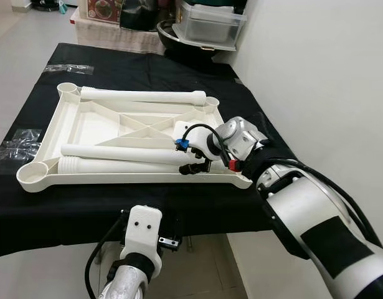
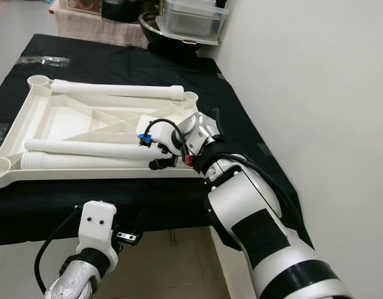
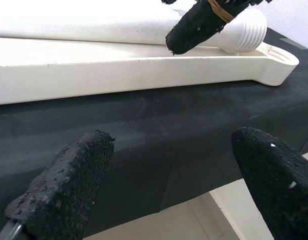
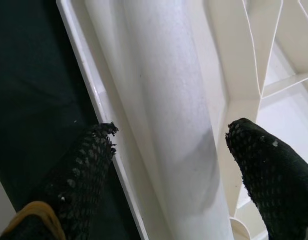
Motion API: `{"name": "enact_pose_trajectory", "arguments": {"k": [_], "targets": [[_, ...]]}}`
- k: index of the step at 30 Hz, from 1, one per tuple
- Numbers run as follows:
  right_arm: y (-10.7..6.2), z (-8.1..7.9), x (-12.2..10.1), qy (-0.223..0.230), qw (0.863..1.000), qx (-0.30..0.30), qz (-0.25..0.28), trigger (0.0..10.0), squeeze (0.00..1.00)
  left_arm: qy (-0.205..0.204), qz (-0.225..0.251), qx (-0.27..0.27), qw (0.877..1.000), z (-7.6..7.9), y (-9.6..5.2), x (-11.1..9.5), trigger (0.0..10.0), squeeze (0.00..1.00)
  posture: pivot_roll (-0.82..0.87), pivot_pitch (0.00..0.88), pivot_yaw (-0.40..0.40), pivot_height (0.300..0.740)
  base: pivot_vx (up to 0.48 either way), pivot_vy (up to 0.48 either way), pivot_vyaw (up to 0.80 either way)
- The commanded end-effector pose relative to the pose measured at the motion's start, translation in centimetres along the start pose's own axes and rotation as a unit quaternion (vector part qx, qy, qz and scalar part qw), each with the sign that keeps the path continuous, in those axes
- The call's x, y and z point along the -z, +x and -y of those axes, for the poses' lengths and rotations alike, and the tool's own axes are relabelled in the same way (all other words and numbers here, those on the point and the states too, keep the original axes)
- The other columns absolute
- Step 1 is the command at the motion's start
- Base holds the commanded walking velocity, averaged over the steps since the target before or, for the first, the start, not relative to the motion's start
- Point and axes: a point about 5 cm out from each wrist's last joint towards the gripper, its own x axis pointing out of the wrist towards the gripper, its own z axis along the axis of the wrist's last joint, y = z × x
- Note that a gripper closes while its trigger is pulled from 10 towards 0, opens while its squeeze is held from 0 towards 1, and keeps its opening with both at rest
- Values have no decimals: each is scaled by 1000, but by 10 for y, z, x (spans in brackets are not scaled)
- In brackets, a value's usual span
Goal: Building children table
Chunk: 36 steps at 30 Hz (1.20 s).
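White tabletop (image 1: pixel 85 121) lies upside down on the black-covered table (image 1: pixel 29 205), ribs up, corner sockets showing. Four white legs lie loose in it: two along the far rim (image 1: pixel 141 96), two side by side along the near rim (image 1: pixel 116 152), the nearest showing a ribbed end (image 1: pixel 70 164). Right gripper (image 4: pixel 179 165) hovers over the near-right end of those two, fingers (image 4: pixel 266 172) spread either side of a leg, not clamped on it; can't tell if a pad is touching. Risks, my read: tubes are smooth and round, so a close that's off-centre could roll the leg out of the grip or nudge its neighbour; one finger sits right by the near rim, so it may catch the rim wall and drag the whole top across the cloth. Right arm reaches in from the right edge, wrist bent inward, fingers angled down. Left gripper (image 3: pixel 169 190) waits low at the table's front edge, fingers apart, holding nothing.
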Motion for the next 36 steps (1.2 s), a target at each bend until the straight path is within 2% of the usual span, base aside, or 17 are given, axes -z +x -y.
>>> {"name": "enact_pose_trajectory", "arguments": {"k": [1,16,26,27,36], "targets": [[2,-3,6,4,1000,-4,-10,10000,0,-43,10,44,998,31,-6,-9,10000,0,10,68,-257,740,0,0,0],[2,1,0,0,1000,27,-13,10000,0,-53,7,36,998,37,-16,-15,10000,0,9,113,-285,740,0,0,0],[6,-5,-3,-8,1000,0,-15,10000,0,-60,-10,29,998,40,-24,-15,10000,0,18,155,-299,740,0,0,0],[7,-6,-4,-8,1000,-4,-13,0,0,-61,-11,28,998,40,-25,-15,10000,0,18,159,-298,740,0,0,0],[11,-11,-11,-5,1000,-22,3,0,0,-64,-18,22,998,39,-28,-14,10000,0,17,162,-299,740,0,0,0]]}}
